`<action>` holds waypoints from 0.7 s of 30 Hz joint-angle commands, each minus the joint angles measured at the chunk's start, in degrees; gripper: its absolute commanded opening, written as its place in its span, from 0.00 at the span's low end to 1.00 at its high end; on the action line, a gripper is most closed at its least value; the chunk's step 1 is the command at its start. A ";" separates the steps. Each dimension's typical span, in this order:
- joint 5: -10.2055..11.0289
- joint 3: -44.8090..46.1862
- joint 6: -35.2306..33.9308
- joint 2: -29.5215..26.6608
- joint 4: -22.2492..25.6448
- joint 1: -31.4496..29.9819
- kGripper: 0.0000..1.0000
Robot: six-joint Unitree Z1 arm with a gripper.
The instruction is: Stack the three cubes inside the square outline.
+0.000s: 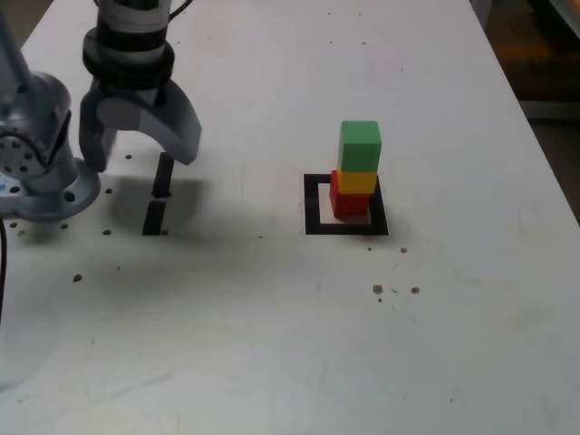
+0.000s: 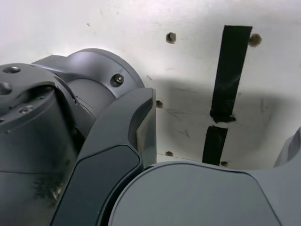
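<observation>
In the exterior view the three cubes stand as one tower: the red cube (image 1: 347, 200) at the bottom, the yellow cube (image 1: 356, 181) on it, the green cube (image 1: 360, 147) on top. The tower rests on the white centre of the square outline (image 1: 316, 205). My gripper (image 1: 140, 159) hangs open and empty well to the exterior view's left of the tower, above the table beside the arm's base. The wrist view shows one grey finger (image 2: 141, 127) and the table below, with no cube in sight.
Two short black strips (image 1: 159, 192) lie on the white table (image 1: 290, 344) under the gripper; the wrist view shows the same strips (image 2: 229, 70). The arm's grey base (image 1: 36, 163) stands at the exterior view's left edge. Small screw holes and crumbs dot the surface.
</observation>
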 commanded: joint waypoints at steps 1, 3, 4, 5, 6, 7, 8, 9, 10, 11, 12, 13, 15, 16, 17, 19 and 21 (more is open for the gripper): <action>0.44 0.36 0.20 -0.70 -0.50 0.33 1.00; 0.58 0.63 0.36 -0.50 -1.29 0.39 1.00; 0.58 0.75 0.44 -0.24 -1.70 0.39 1.00; 0.53 0.88 0.51 0.03 -2.09 0.39 1.00; 0.41 1.01 0.55 0.29 -2.45 0.39 1.00; 0.26 1.15 0.57 0.50 -2.78 0.39 1.00; 0.09 1.28 0.58 0.68 -3.05 0.39 1.00; -0.06 1.39 0.60 0.84 -3.27 0.39 1.00; -0.19 1.46 0.63 1.01 -3.45 0.39 1.00; -0.28 1.52 0.65 1.19 -3.61 0.39 1.00; -0.32 1.54 0.66 1.43 -3.75 0.39 1.00; -0.32 1.54 0.63 1.72 -3.87 0.39 1.00; -0.21 1.42 0.48 2.50 -4.01 0.40 1.00; -0.17 1.35 0.35 2.79 -3.97 0.40 1.00; -0.15 1.29 0.21 3.03 -3.85 0.40 1.00; -0.13 1.16 -0.05 3.35 -3.45 0.40 1.00; -0.14 1.07 -0.21 3.45 -2.99 0.40 1.00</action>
